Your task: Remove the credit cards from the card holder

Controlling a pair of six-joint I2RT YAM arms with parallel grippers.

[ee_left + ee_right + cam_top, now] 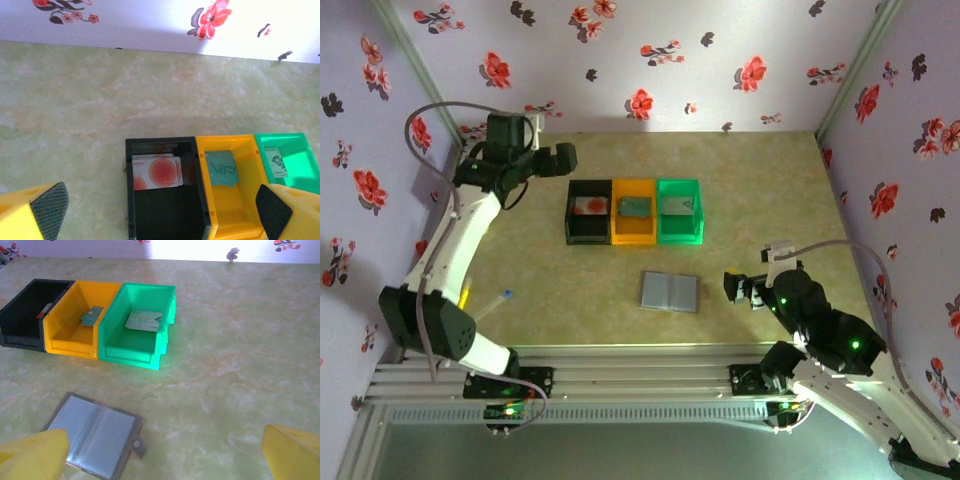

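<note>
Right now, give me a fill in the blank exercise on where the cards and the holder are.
The white card with the red mark lies in the bin coloured ____.
The card holder lies on the table, not closed but ____.
The green bin holds ____ card.
Missing words: black; open; one.

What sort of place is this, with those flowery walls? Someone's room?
Probably a robot test booth, not a home: flowered walls box in one tabletop, two robot arms are bolted to a metal rail frame, and three bins sit by a card holder.
</note>
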